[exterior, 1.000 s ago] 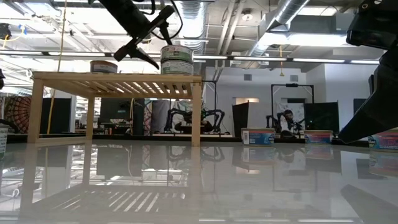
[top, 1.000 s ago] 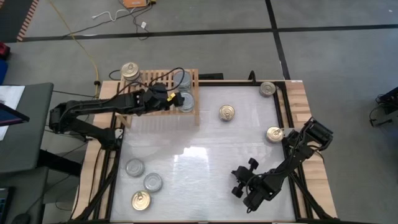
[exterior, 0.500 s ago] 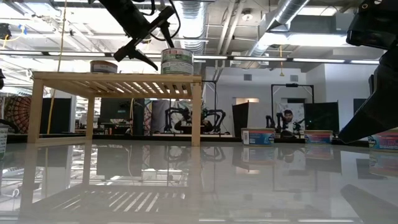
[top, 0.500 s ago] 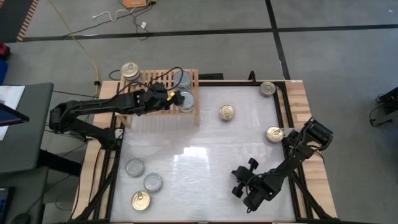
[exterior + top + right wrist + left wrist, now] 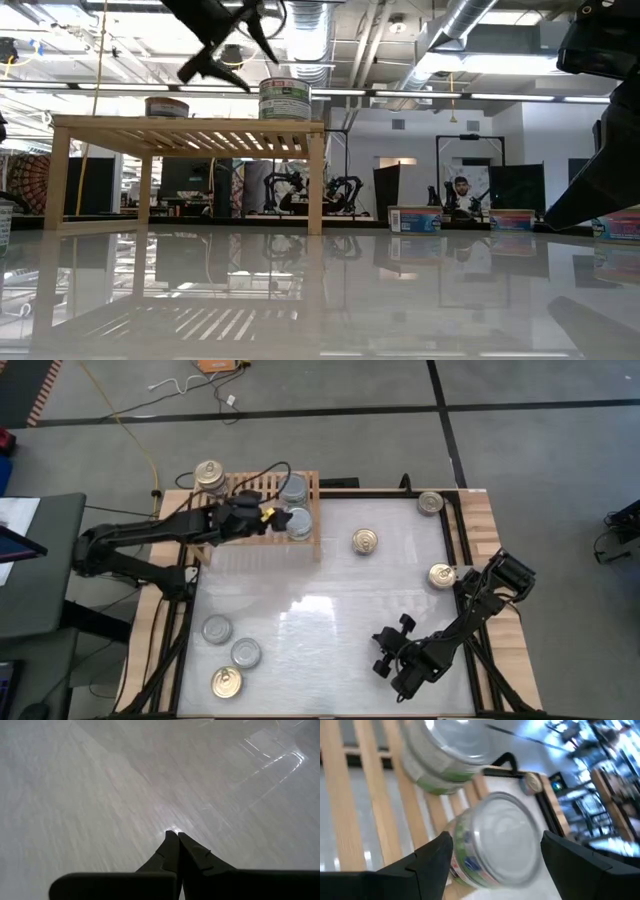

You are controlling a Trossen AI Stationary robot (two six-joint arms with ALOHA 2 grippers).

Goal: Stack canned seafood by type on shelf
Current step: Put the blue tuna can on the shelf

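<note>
The light-wood shelf (image 5: 255, 520) stands at the table's far left. On its right end sit silver-topped cans with green labels: one (image 5: 294, 488) at the far side and one (image 5: 298, 523) nearer, which tops a stack (image 5: 284, 100) in the low view. A gold-topped can (image 5: 209, 473) sits at the shelf's far left corner. My left gripper (image 5: 278, 517) hovers open above the shelf, just left of the nearer can (image 5: 495, 840); its fingers (image 5: 427, 862) frame that can without touching it. My right gripper (image 5: 385, 660) is shut, low over the table at the near right.
Loose cans lie on the white table: gold-topped ones in the middle (image 5: 365, 541), at the right edge (image 5: 441, 574) and at the near left (image 5: 226, 681), two silver ones (image 5: 217, 628) (image 5: 246, 652) at the near left, and one in the far right corner (image 5: 431, 503).
My left gripper has risen, rolling a little. The cans on the shelf have stayed where they were.
</note>
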